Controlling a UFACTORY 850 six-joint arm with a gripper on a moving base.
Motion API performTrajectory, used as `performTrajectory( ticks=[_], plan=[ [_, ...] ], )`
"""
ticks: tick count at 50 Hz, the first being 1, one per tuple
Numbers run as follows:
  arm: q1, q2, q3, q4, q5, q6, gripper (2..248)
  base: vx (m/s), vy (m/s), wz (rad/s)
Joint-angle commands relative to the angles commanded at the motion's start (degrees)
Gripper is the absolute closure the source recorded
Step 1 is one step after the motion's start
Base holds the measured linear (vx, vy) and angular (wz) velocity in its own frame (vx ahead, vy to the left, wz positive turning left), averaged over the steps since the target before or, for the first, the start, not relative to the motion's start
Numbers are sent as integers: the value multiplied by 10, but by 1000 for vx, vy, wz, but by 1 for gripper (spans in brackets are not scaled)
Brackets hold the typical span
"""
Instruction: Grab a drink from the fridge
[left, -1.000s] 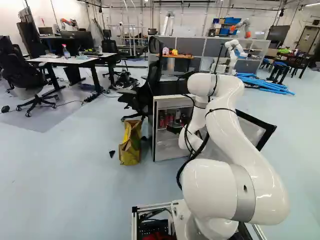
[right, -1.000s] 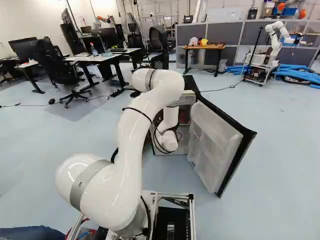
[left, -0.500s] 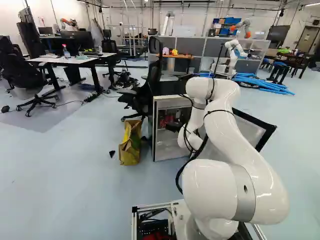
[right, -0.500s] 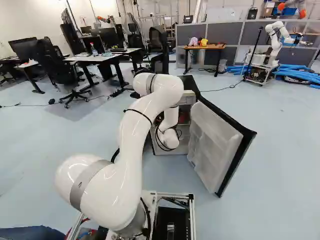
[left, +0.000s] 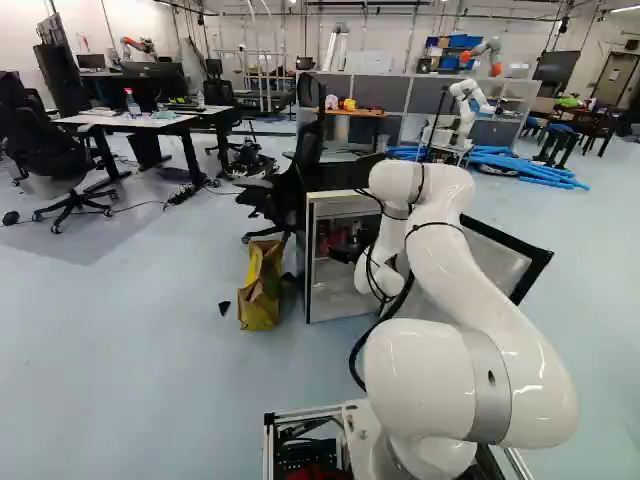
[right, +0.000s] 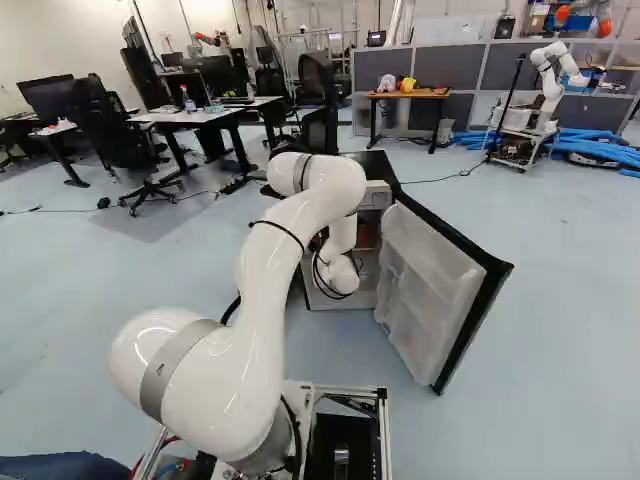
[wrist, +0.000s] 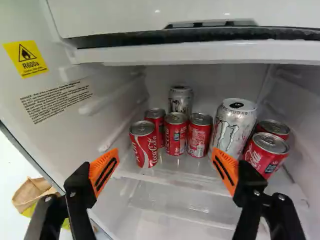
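A white robot arm (left: 490, 290) reached forward and bent down into a small fridge (left: 345, 177) with a black top. The fridge stood on the pale blue floor, and its door (right: 430, 290) hung wide open, showing a pale plastic lining. At the end of the arm, the black hand (left: 345, 252) was at the fridge's opening.

Seen from the wrist, the hand (wrist: 165, 159) was open, its two orange-padded fingers (wrist: 104, 171) spread wide apart. Ahead of it, eight drink cans stood upright on a clear shelf (wrist: 175, 174). Between the lines of the fingers was a cluster of four small red cans: one at the front (wrist: 144, 145), on the side toward the yellow warning label (wrist: 26, 58), one just behind it (wrist: 156, 125), and two more side by side (wrist: 176, 134) (wrist: 199, 135). A silver can (wrist: 180, 100) stood behind them. A large silver can (wrist: 234, 127) was next to the cluster, beyond the tip of the other finger; I could not tell whether the two touched. Past it stood two more red cans, one in front (wrist: 267, 154) and one behind (wrist: 274, 128).

Outside, a yellow and brown bag (left: 261, 288) sat on the floor beside the fridge, with a black office chair (left: 290, 195) nearby. Farther back, another robot (left: 466, 108) stood near blue tubing (left: 530, 168).
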Motion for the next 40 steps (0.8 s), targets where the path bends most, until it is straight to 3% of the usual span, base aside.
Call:
performTrajectory(
  ticks=[40],
  plan=[
    [9,-17,-34,-44,-42,0,3,0,0,0]
  ],
)
